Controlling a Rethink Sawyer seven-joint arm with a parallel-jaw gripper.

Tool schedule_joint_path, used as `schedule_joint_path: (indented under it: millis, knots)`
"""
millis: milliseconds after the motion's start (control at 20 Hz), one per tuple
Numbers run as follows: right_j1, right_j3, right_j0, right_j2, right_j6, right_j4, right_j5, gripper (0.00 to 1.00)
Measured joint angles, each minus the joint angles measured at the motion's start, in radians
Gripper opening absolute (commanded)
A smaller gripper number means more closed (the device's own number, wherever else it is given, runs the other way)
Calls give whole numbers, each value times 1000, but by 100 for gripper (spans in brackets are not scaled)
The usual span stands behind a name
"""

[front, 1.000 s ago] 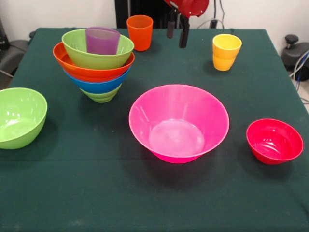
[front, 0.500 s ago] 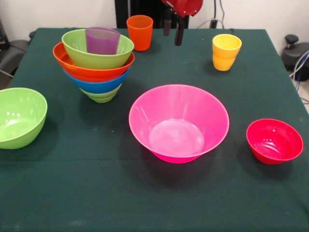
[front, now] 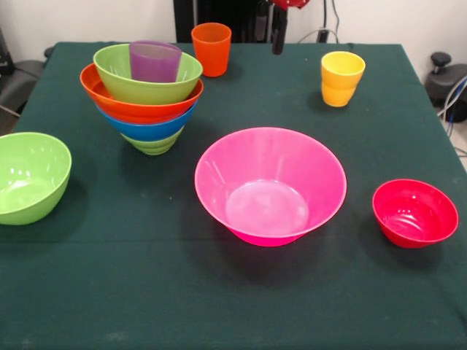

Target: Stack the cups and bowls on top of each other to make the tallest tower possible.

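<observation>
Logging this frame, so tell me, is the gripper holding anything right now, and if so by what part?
Nothing is held. The gripper hangs empty at the table's far edge, between the orange cup and the yellow cup, touching neither.

We have one current view, the front one. It looks from beyond one long edge of the counter (front: 241,306) across to the opposite edge, raised and tilted downward, so we see into the bowls. It faces the wall behind the counter. It stands close enough that the nearest edge and both near corners fall outside the picture, while the far edge and both far corners show. The gripper (front: 271,28) enters at the top edge, only partly visible. With no second current view, we can name no shared area.
</observation>
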Motion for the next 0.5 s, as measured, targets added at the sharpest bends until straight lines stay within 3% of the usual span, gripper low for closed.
schedule_joint_path:
  millis: [500]
  knots:
    - [-69, 25, -13, 1, 0, 0, 0, 100]
